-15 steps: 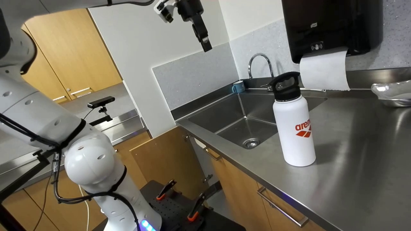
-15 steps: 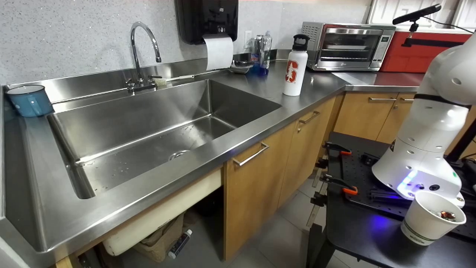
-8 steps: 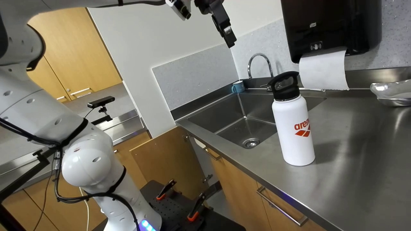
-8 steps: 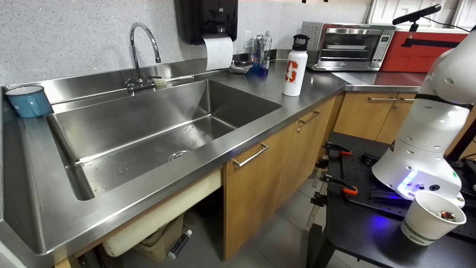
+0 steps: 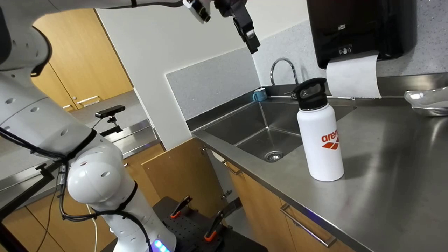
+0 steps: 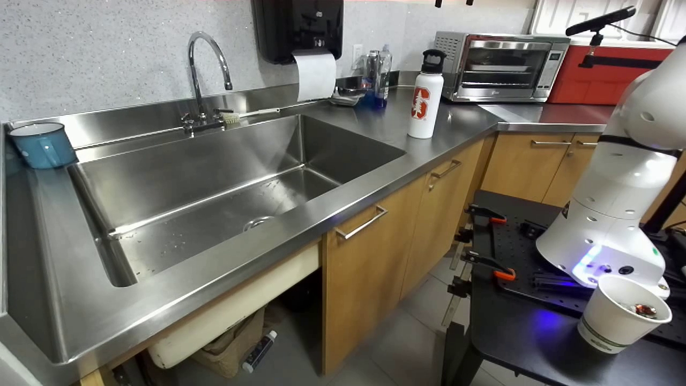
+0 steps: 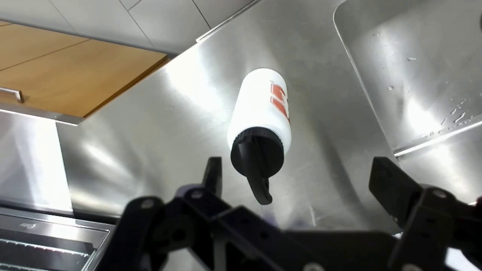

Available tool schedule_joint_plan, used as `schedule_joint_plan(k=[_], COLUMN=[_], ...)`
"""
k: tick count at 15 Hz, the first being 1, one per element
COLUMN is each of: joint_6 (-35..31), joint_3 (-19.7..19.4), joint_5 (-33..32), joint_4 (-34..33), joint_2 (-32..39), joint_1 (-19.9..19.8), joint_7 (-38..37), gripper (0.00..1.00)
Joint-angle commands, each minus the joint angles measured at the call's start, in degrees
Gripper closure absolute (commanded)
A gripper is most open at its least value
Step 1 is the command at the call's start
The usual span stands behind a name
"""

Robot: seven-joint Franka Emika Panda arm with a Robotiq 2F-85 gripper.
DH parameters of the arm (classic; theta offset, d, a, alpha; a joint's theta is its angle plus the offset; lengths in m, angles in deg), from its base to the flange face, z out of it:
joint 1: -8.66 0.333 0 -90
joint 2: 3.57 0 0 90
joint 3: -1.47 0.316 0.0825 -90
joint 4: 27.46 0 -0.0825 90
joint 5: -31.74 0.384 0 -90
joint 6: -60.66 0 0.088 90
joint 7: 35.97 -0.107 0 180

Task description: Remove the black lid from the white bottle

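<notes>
Stainless-steel countertop point(image 7: 169, 143), wrist view: loop-handled black cap point(image 7: 258, 162) on white bottle point(image 7: 258, 101), mid-frame; gripper point(image 7: 297, 169), lower frame, fingers point(image 7: 214, 177) spread — best centred over cap before gripping.

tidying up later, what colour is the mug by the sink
The mug is teal blue on the outside, best seen in an exterior view.

The stainless-steel table point(image 5: 392, 168), a rectangular metal sink point(image 6: 187, 174) set into it, carries an upright white cylindrical bottle point(image 5: 320, 150) with red print near the sink, a round blue mug point(image 6: 43, 146) beside the sink's corner, a clear slim bottle point(image 6: 383, 75) holding blue liquid, and a boxy silver glass-fronted toaster oven point(image 6: 504, 68).
</notes>
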Motion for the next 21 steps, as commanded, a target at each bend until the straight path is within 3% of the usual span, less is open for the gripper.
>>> schedule_joint_plan(k=[1, 3, 8, 12, 21], joint_6=[0.5, 0.8, -6.0, -11.5, -11.6], joint_3=[-3.6, -6.2, -10.8, -9.9, -9.8], joint_5=[1.9, 4.5, 11.6, 11.0, 10.0], joint_4=[-3.2, -4.2, -2.9, -2.4, -3.2], joint_2=[3.3, 4.9, 7.9, 10.1, 15.5], joint_1=[-0.5, -0.6, -1.1, -1.3, -1.6], joint_7=[7.7, 12.3, 19.7, 16.4, 18.0], gripper=[0.00, 0.00, 0.00, 0.00, 0.00])
